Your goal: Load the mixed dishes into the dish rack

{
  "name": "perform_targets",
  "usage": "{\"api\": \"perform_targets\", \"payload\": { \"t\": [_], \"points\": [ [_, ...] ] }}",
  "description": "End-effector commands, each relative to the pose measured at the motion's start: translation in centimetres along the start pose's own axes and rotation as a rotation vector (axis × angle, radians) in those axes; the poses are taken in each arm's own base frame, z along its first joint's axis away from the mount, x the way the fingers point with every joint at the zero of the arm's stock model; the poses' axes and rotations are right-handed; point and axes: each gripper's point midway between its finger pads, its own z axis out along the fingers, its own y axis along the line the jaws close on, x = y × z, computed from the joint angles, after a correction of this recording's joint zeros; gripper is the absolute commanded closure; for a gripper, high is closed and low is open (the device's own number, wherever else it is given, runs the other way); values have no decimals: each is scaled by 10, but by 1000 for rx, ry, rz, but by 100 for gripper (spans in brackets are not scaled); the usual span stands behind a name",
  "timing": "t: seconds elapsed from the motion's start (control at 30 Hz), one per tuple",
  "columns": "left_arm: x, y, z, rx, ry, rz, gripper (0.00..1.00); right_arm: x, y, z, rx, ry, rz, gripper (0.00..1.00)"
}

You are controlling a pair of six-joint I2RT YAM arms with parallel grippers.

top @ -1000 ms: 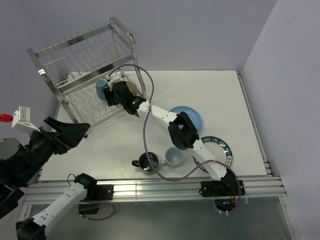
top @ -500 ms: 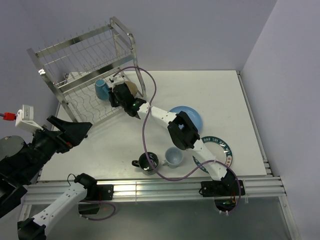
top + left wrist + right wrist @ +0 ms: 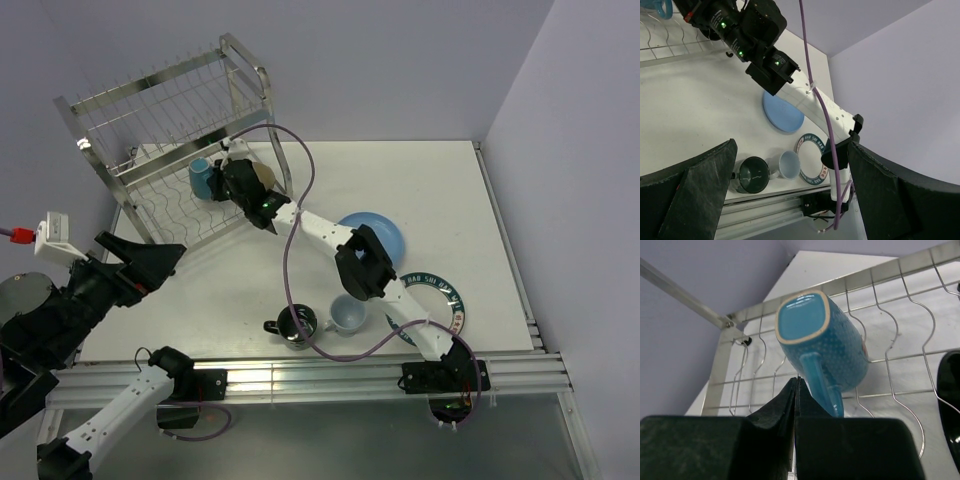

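White bench (image 3: 450, 190) carries the rack (image 3: 165, 125) at far left. Blue mug (image 3: 827, 337) stands upside down on the rack's lower shelf, with the bowl (image 3: 263, 175) beside it. Right pincer (image 3: 796, 384) is fully closed and empty, tips just beside the mug's handle. Left pincer (image 3: 790, 147) is wide and empty. Blue plate (image 3: 388, 232), lettered plate (image 3: 452, 300), dark mug (image 3: 297, 323) and pale cup (image 3: 347, 315) sit on the bench.

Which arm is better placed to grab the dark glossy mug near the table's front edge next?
Left, probably: the left pincer is open, hanging nearer the dark glossy mug. The right pincer is shut, stretched far into the steel wire dish rack.
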Motion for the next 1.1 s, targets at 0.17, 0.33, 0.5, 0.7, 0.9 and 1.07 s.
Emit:
{"api": "perform_targets", "payload": {
  "t": [0.17, 0.33, 0.5, 0.7, 0.9, 1.07],
  "points": [
    [-4, -4, -8, 36, -29, -48, 1, -9, 16, 14, -41, -68, 114, 100],
    [-2, -3, -8, 35, -28, -54, 1, -5, 24, 19, -98, -67, 155, 100],
    [2, -3, -4, 40, -13, -54, 1, 3, 33, 18, -158, -35, 180, 100],
    [5, -9, 3, 55, 12, -52, 1, -16, 45, 10, -216, -64, 134, 100],
    [20, -2, 28, -19, 113, -6, 1, -100, 76, -63, -237, -82, 109, 100],
    [47, 9, 56, -95, 255, 2, 2, -97, 52, -145, -149, -59, 80, 100]
  ]
}}
